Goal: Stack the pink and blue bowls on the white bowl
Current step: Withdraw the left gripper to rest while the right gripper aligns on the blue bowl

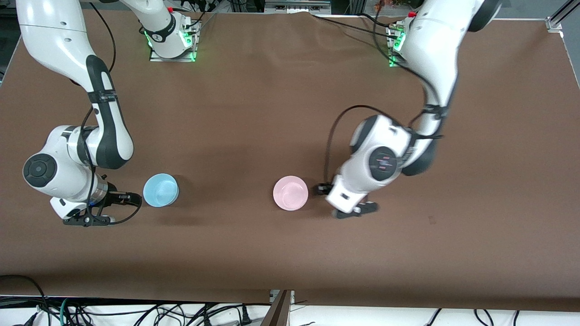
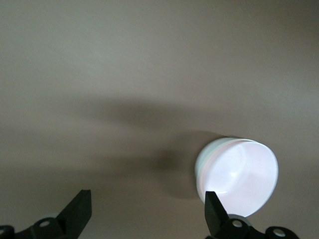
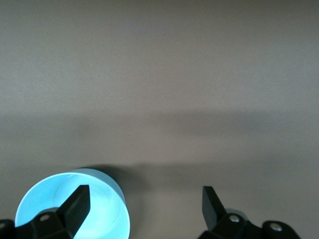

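Both grippers, left (image 1: 346,201) and right (image 1: 108,209), hang wide open beside the stacked pale pink plastic bowl (image 1: 290,193) and unstacked sky-blue plastic bowl (image 1: 160,190); a white bowl shows under the pink one.

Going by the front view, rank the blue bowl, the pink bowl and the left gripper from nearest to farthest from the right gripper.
Measured from the right gripper, open at the right arm's end of the table:
1. blue bowl, right beside it.
2. pink bowl, near the table's middle.
3. left gripper, open, just past the pink bowl toward the left arm's end.
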Controlling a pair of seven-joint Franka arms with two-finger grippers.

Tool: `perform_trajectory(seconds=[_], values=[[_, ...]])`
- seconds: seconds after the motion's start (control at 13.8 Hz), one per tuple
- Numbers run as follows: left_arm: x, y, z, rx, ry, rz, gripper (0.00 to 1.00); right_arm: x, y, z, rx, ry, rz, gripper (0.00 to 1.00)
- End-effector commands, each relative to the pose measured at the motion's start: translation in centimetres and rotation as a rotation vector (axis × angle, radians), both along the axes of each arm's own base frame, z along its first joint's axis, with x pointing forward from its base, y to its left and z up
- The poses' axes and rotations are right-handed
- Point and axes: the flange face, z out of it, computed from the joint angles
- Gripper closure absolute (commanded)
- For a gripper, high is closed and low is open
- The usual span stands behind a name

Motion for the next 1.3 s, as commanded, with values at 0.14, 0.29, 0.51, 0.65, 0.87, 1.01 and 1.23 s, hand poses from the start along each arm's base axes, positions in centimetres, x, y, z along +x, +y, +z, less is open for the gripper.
perform_trajectory(seconds=[0.14, 0.29, 0.51, 0.65, 0.87, 1.01, 1.23], values=[[-0.5, 19.4, 10.6, -0.004, -0.024, 0.015, 0.0, -0.4, 0.2, -1.8, 0.019, 0.011, 0.001, 0.01], [-1.5, 28.0, 14.5, 0.019, -0.031, 0.091, 0.0, -1.0, 0.5, -3.0, 0.018, 0.031, 0.005, 0.01], [-4.4, 36.4, 18.9, 0.056, -0.024, 0.077, 0.0, -1.4, 0.4, -3.5, 0.018, 0.038, 0.007, 0.01], [-6.8, 40.1, 22.2, 0.111, -0.027, -0.005, 0.0, -1.7, 0.4, -3.9, 0.018, 0.048, 0.007, 0.02], [-9.3, 42.0, 25.2, 0.139, -0.016, -0.053, 0.0, -1.9, 0.3, -4.2, 0.017, 0.052, 0.006, 0.02], [-9.4, 40.4, 25.5, 0.128, -0.012, -0.083, 0.0, -2.1, 0.3, -4.3, 0.017, 0.054, 0.006, 0.02], [-8.9, 35.1, 24.2, 0.164, 0.02, -0.172, 0.0, -2.4, 0.2, -4.9, 0.016, 0.054, 0.004, 0.02]])
